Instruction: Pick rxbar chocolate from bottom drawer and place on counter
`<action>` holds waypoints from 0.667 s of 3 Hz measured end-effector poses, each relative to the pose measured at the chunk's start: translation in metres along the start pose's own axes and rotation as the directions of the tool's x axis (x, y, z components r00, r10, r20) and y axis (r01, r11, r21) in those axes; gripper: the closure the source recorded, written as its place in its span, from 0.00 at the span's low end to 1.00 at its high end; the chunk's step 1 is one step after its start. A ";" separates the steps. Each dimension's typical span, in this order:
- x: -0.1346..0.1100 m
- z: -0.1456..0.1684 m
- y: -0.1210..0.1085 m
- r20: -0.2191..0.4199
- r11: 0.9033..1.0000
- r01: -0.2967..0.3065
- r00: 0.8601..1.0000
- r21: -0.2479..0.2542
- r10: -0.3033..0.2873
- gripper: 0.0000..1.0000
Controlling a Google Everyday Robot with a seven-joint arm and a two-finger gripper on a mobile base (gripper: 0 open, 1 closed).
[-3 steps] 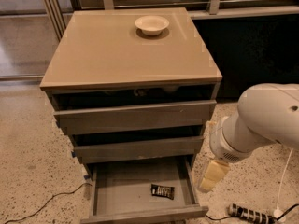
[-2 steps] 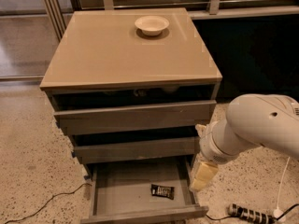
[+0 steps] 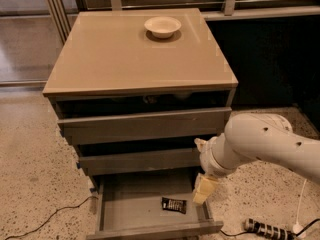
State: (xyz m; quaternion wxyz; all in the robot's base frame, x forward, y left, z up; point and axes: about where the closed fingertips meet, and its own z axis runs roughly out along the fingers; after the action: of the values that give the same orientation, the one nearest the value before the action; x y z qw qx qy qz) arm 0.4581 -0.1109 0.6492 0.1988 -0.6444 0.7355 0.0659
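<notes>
The bottom drawer [image 3: 120,215] stands pulled out at the foot of the cabinet. The rxbar chocolate [image 3: 174,204], a small black wrapper with pale lettering, lies flat on the drawer floor near its right side. My gripper [image 3: 202,190] hangs at the end of the white arm, above the drawer's right edge and just right of the bar, not touching it. The counter [image 3: 130,54] is the tan top of the cabinet.
A white bowl [image 3: 162,26] sits at the back of the counter. Two upper grey drawers [image 3: 145,125] are slightly open. A power strip [image 3: 265,229] and cables lie on the speckled floor to the right; another cable [image 3: 45,219] runs at left.
The arm has moved left and down, bringing the gripper from beside the drawer's right wall to over its right edge, closer to the bar.
</notes>
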 end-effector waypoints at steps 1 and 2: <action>0.004 0.046 0.001 0.003 0.999 0.022 1.000 -0.027 -0.022 0.00; 0.015 0.056 0.003 -0.014 0.999 0.020 1.000 -0.034 -0.020 0.00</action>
State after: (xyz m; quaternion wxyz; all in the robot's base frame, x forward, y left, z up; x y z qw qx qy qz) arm 0.4660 -0.1042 0.5919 0.1830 -0.6554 0.7292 0.0718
